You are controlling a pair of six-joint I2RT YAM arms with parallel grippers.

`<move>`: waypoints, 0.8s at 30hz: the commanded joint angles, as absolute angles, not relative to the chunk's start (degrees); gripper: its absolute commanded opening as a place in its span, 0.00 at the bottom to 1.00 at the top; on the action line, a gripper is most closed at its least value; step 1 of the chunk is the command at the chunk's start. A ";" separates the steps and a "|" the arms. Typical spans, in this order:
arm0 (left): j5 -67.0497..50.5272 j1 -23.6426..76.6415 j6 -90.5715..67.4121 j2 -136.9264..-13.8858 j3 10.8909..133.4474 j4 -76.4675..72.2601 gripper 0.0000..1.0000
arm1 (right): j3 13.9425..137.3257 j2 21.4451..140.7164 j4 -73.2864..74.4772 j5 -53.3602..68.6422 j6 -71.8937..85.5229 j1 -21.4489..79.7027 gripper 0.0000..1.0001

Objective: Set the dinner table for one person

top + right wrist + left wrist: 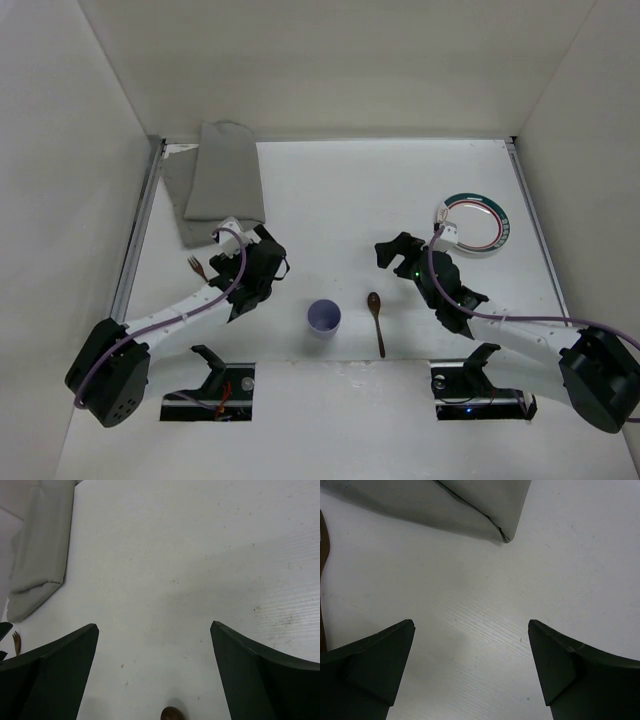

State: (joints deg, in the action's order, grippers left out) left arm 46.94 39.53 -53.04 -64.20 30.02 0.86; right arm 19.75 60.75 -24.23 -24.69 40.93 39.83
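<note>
Left gripper (471, 623) jaws wide apart, nothing held, up-left of cup (323, 318). Right gripper (154, 625) same, up-right of cup. Dinner table (340, 190) lies under the cup: flat matte white, lightly scuffed, white walls around. Thin metal rails (135, 250) on both side edges run near-to-far.

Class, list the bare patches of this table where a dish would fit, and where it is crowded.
Free: the far middle of the dinner table, between the cloth mat and the plate. Crowded: the near middle, where cup and spoon sit together; fork beside the mat's near edge.
</note>
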 commanded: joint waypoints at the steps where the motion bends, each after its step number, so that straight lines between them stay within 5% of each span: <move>1: 47.29 38.45 -52.56 -64.86 32.52 -0.70 1.00 | 19.86 60.29 -27.25 -25.84 40.52 40.30 1.00; 11: 46.32 35.47 -46.51 -67.94 35.06 -6.06 1.00 | 19.78 60.38 -27.25 -24.44 41.04 40.38 0.99; 15: 45.88 32.22 -41.93 -68.03 36.30 -11.41 1.00 | 19.69 59.50 -27.34 -23.73 40.87 40.38 0.31; 17: 43.43 29.23 -39.82 -68.99 37.17 -15.63 1.00 | 19.86 59.24 -26.46 -23.38 40.96 40.38 0.18; 18: 40.89 27.57 -38.34 -70.04 38.05 -17.38 0.94 | 20.04 59.15 -25.93 -22.94 41.13 40.38 0.15; 20: 36.32 24.05 -35.52 -72.85 40.24 -20.55 0.35 | 20.21 59.24 -25.66 -22.50 41.13 40.38 0.15; 21: 34.91 22.64 -34.99 -74.60 41.99 -20.83 0.20 | 20.30 59.33 -25.84 -22.50 41.13 40.38 0.15; 24: 32.35 20.17 -32.71 -82.41 49.89 -19.61 0.13 | 20.74 60.29 -26.02 -22.41 40.61 40.38 0.16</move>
